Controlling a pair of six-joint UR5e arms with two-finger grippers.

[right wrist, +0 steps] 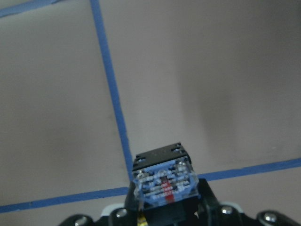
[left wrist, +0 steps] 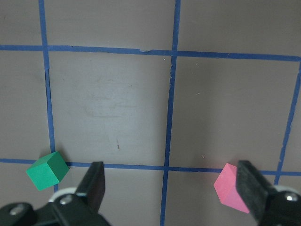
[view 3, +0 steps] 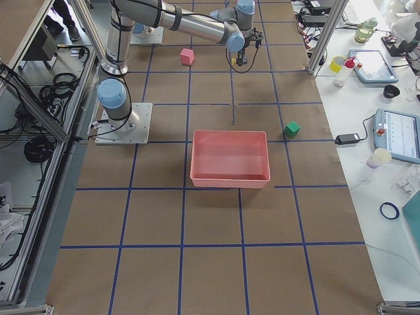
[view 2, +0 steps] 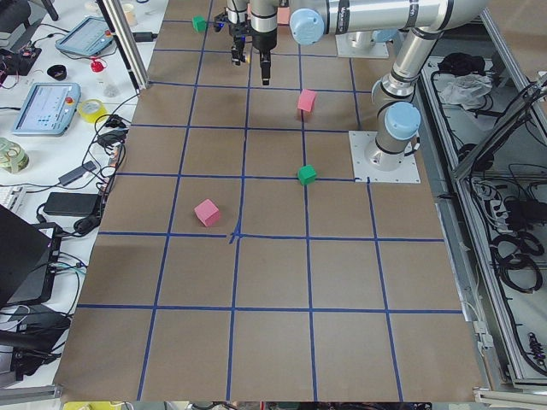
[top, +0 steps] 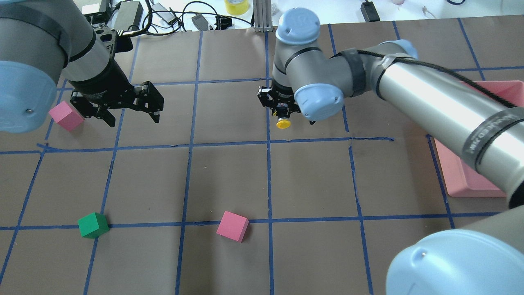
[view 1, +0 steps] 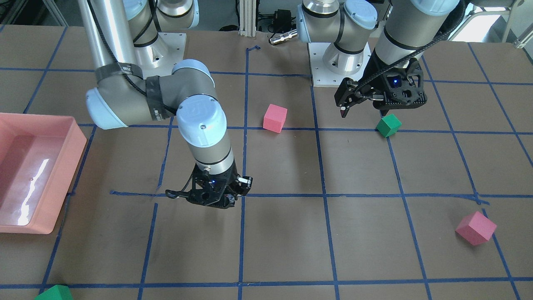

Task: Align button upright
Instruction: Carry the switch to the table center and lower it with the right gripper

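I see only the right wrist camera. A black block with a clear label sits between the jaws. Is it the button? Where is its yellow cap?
Observer: Yes, that is the button. The overhead view shows its yellow cap sticking out from the right gripper.
Operator: Is the left arm close to it?
Observer: No. The left gripper hangs well apart, beside a pink cube, its jaws open and empty.

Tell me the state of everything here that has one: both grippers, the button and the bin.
left gripper: open, empty.
right gripper: shut on the button.
button: gripped, yellow cap pointing sideways, not upright.
pink bin: upright, empty.
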